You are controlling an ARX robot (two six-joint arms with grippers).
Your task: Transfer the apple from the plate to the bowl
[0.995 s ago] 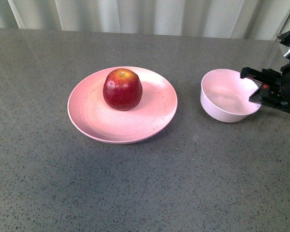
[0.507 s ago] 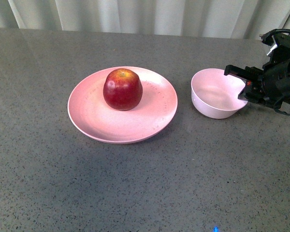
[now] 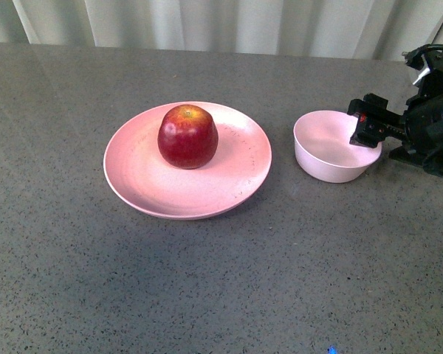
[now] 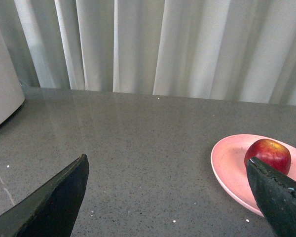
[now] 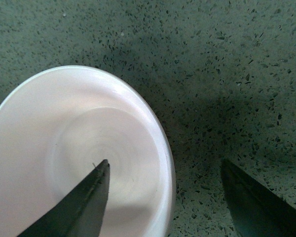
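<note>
Speckled dark grey stone tabletop; pale pleated curtain beyond its far edge. Glossy dark red apple sits on wide salmon-pink plate, mid-tabletop. Small pale pink bowl nearer right edge. Right gripper spread, straddling bowl rim; contact unclear. Left gripper spread above tabletop.

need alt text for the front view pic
A red apple sits on a wide pink plate on a grey table. Right of it stands a small empty pink bowl, with the black right gripper open at the bowl's right rim.
</note>
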